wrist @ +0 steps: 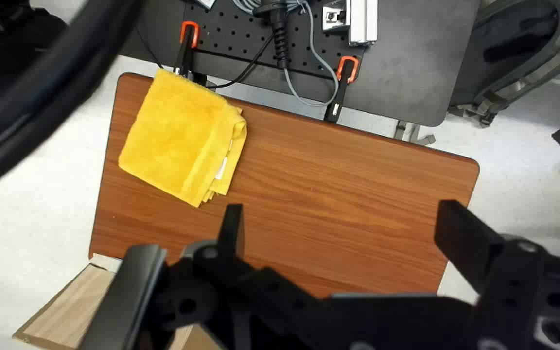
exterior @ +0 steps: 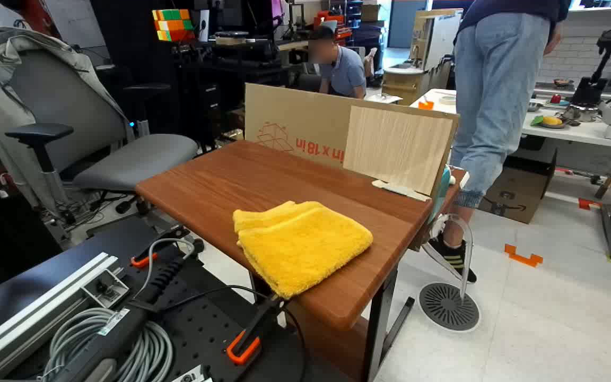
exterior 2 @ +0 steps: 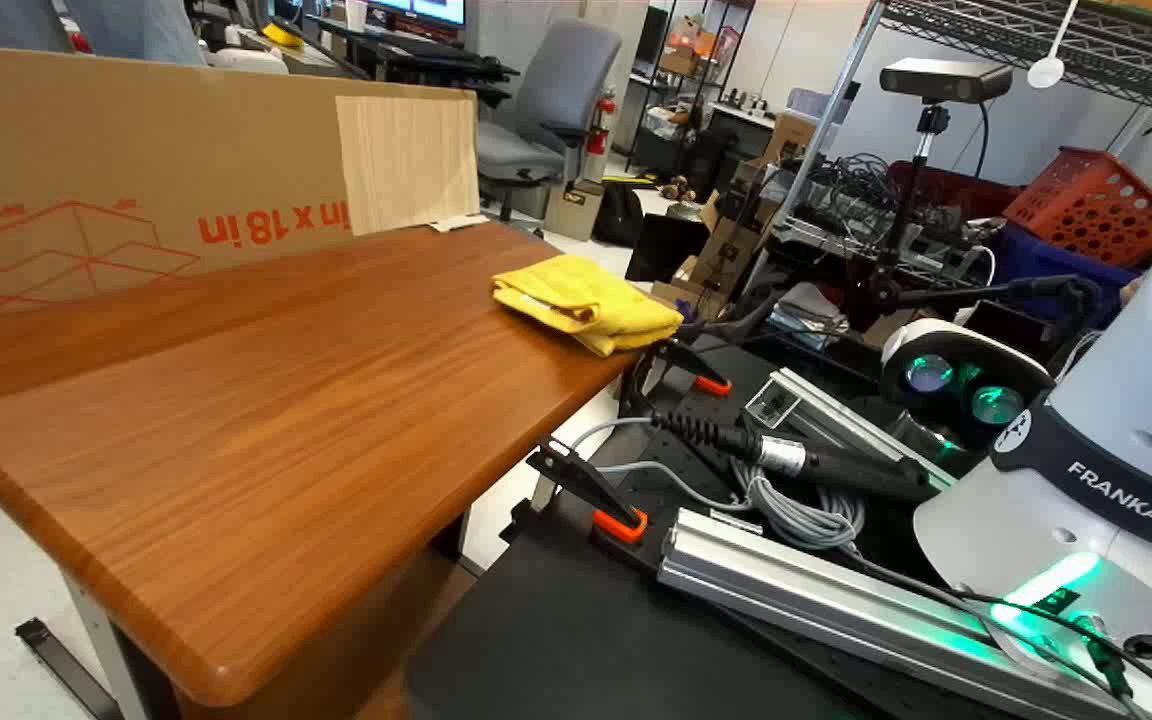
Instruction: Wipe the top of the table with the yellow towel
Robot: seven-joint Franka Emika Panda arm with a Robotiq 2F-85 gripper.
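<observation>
Firstly, in an exterior view, cardboard (exterior 2: 186, 130) bears inverted red print, "18in". Rightward, the yellow towel (exterior 2: 591, 305) lies folded at a corner of the table (exterior 2: 266, 420). A red basket (exterior 2: 1086, 205) sits tilted above a blue bin (exterior 2: 1056, 262), contents unclear. My arm (exterior 2: 1086, 480) reads "FRANKA EMIK". Wrist view: my gripper (wrist: 341, 218) stands wide.

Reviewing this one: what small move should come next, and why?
Probably shift the gripper over the folded yellow towel: in the wrist view the jaws are open and empty, and the towel lies off to the upper left on the wood-grain tabletop.
</observation>
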